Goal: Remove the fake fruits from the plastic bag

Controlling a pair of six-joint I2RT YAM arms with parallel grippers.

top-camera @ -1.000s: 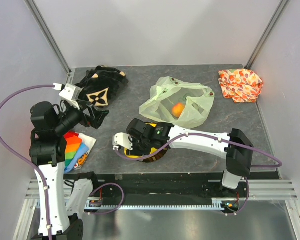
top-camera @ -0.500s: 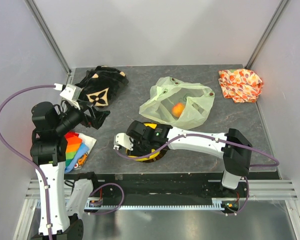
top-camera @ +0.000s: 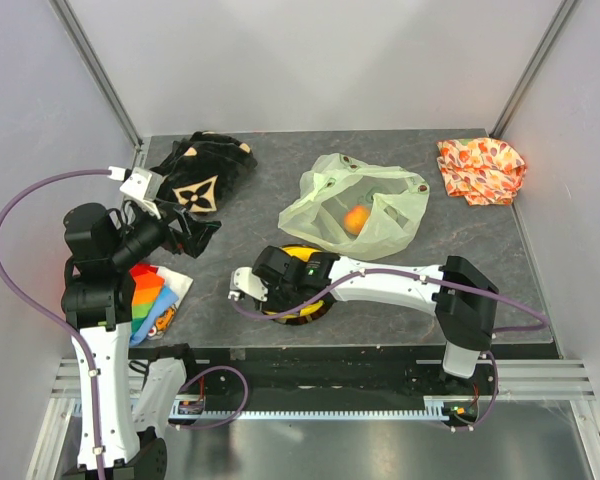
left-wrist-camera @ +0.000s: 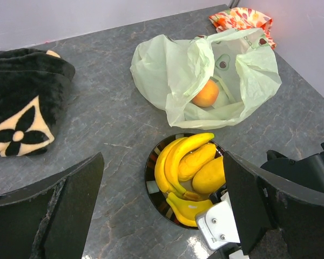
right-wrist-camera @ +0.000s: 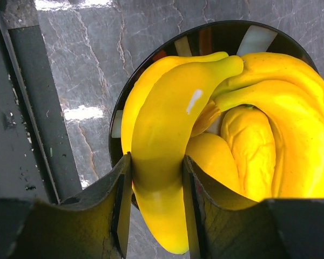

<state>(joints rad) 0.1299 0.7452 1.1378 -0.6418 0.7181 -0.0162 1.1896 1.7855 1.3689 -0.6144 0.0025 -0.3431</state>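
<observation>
The right pincer [right-wrist-camera: 156, 205] is down over a black bowl [right-wrist-camera: 205, 32] near the front of the bench [left-wrist-camera: 108, 129]. Its two fingers press on both sides of a banana [right-wrist-camera: 162, 124], so it is pinching the banana. The banana lies in the bowl, with its far tip against the other fruits there. Beside it in the bowl are more bananas [left-wrist-camera: 197, 160] and a fat yellow fruit [left-wrist-camera: 210, 175]. They all touch one another.

The bag [left-wrist-camera: 156, 70] lies on the bench just behind the bowl. It is crinkly and pale green, and its mouth gapes wide. A peach [left-wrist-camera: 206, 93] sits inside the bag, down in the folds.

The left pincer [left-wrist-camera: 163, 162] is spread wide and holds nothing. It hangs in the air over the left side of the bench and looks toward the bowl and the bag.

A black cloth [left-wrist-camera: 21, 91] with a pale flower shape lies at the back left. An orange cloth [left-wrist-camera: 240, 17] with leaves on it lies in the back right corner, past the bag. A cloth with rainbow stripes [top-camera: 150, 295] lies at the front left, by the left arm.
</observation>
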